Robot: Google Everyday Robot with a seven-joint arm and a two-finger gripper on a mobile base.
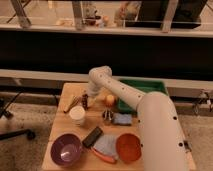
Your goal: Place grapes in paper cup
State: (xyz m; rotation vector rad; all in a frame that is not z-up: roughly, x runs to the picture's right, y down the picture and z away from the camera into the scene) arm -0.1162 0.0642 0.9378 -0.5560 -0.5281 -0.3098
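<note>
Camera view: tool (86, 101) down at far-left part of surface (59, 126), right over grapes (85, 101), arm (112, 86) reaching in from right. Tool stands partly open and is closing; can't tell whether the bunch is gripped. Paper cup (77, 114) upright just in front of grapes, rim up and unobstructed, likely short carry. Orange fruit (110, 100) right of tool, small dark cup (107, 116) nearer, purple bowl (65, 149) and orange bowl (128, 147) at front edge, out of the path.
</note>
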